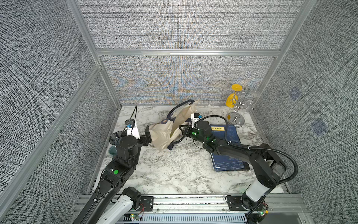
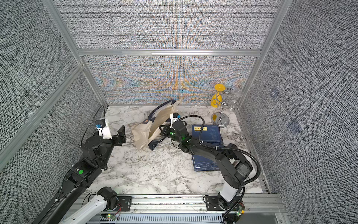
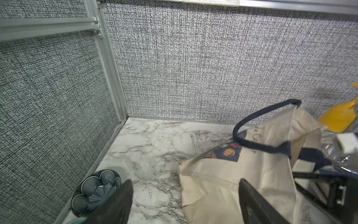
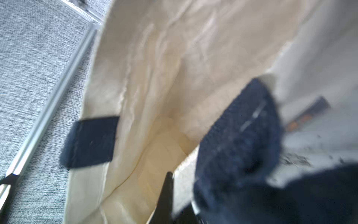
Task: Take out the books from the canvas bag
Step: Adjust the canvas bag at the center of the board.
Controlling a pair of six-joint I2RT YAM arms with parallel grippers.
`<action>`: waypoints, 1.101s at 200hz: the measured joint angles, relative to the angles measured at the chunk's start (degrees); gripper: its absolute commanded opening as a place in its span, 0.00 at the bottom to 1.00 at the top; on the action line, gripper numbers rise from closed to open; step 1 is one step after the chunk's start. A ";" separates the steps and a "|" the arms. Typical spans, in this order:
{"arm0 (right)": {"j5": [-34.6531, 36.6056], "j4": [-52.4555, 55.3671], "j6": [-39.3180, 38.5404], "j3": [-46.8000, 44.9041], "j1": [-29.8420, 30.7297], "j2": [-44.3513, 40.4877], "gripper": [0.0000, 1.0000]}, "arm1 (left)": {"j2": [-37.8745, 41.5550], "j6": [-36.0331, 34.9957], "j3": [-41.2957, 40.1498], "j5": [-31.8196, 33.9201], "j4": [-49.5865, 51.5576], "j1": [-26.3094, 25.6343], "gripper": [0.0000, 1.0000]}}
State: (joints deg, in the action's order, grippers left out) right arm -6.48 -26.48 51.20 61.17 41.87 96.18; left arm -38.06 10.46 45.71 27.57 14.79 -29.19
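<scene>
Books [image 1: 230,133]: flat near the bench's right edge, outside the bag.
Canvas bag [image 1: 164,133]: mid-back, mouth propped open.
Right gripper [image 1: 183,130]: pinched shut on the bag's rim.
Left gripper [image 1: 148,135]: spread wide, empty, beside the bag's base.
Risk: unanchored, the bag may drag over the books.

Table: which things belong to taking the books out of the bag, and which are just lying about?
Job: bag, books.
Lying about: glass stand, yellow glass, blue patterned dish.
</scene>
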 measured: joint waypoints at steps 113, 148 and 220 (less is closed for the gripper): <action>-2.91 13.55 -0.72 6.86 -1.79 -0.17 0.05 | 2.60 -2.91 -2.93 1.20 -2.62 0.00 0.84; -2.69 16.15 -0.74 7.50 -2.71 -0.92 0.07 | 2.58 -2.95 -3.02 1.20 -2.62 0.00 0.84; -3.34 18.82 -1.18 8.46 -3.26 -2.27 0.45 | 2.27 -2.97 -3.19 1.16 -2.64 0.00 0.84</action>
State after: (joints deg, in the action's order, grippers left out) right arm -9.82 -7.66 50.02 69.63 38.61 93.91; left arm -35.79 7.49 42.52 28.73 12.14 -29.19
